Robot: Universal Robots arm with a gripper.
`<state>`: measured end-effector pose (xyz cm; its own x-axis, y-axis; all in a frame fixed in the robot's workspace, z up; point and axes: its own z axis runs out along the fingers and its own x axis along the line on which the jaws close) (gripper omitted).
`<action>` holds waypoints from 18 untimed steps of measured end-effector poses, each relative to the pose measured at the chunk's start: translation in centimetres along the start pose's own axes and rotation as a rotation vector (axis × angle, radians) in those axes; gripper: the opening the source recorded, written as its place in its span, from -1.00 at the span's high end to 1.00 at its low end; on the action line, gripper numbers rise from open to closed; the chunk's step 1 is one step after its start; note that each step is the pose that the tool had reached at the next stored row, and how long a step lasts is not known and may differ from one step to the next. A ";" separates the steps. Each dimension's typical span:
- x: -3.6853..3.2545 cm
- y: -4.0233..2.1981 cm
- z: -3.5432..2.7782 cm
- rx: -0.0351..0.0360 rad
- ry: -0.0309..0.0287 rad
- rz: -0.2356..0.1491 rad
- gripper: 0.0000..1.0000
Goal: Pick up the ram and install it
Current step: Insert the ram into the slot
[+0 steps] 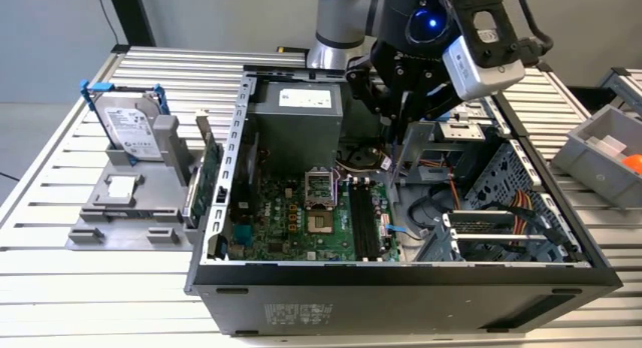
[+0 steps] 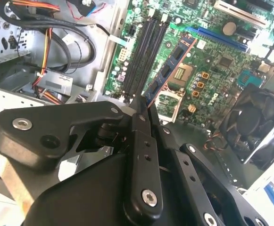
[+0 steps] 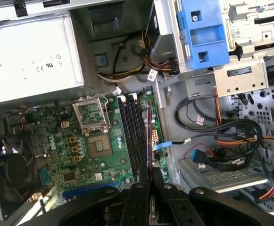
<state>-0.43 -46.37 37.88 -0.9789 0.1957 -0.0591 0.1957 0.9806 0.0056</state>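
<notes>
Second wrist view shows my pincer [image 2: 144, 102] clenched on the ram [image 2: 170, 66], hovering over the motherboard beside the memory slots [image 2: 144, 52]. If it sits skewed to a slot, pressing could jam or bend it.

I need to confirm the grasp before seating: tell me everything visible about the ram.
The ram is a slim, flat bluish stick carrying a row of black chips, with an orange-looking edge. The gripper is shut on one end; the rest juts free above the green motherboard, near its dark memory slots, not seated.
</notes>
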 end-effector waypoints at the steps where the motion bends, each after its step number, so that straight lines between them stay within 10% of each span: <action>1: -0.01 0.00 0.08 -0.0010 0.0001 -0.016 1.00; 9: -0.10 0.02 0.53 -0.0083 0.0009 -0.144 1.00; 18: -0.13 0.04 0.72 -0.0096 0.0009 -0.159 1.00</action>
<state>-0.25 -46.37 37.17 -0.9975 0.0376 -0.0591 0.0374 0.9993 0.0057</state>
